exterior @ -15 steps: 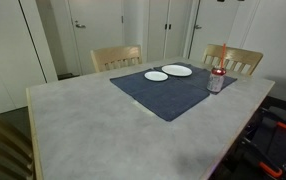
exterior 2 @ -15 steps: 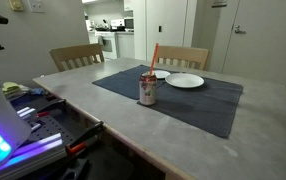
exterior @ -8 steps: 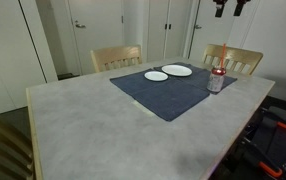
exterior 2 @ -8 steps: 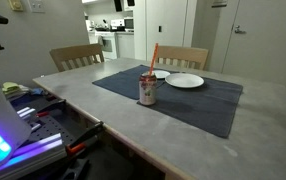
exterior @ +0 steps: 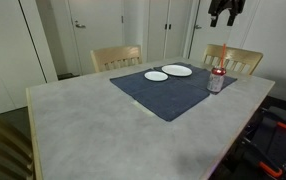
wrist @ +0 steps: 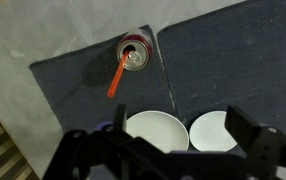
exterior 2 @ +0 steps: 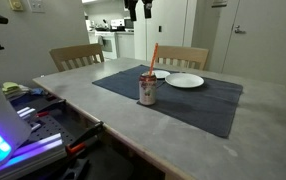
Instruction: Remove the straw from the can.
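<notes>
Wrist view, bottom edge: gripper (wrist: 155,140), jaws spread wide, nothing held. Two white plates (wrist: 221,135) are seen just beyond. Upper centre: can (wrist: 135,52) on dark mat (wrist: 223,60), straw (wrist: 120,78) seated in it, leaning lower left. In both exterior views the gripper (exterior: 224,10) (exterior 2: 143,8) has been brought down into the top edge. Approach judged started, no contact. Arm cropped off, jaw tips blurred.

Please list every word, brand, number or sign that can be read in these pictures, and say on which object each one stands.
No text can be read in any view.
The can: the print on its red label is too small and blurred to read in both exterior views; the wrist view shows only its top.
</notes>
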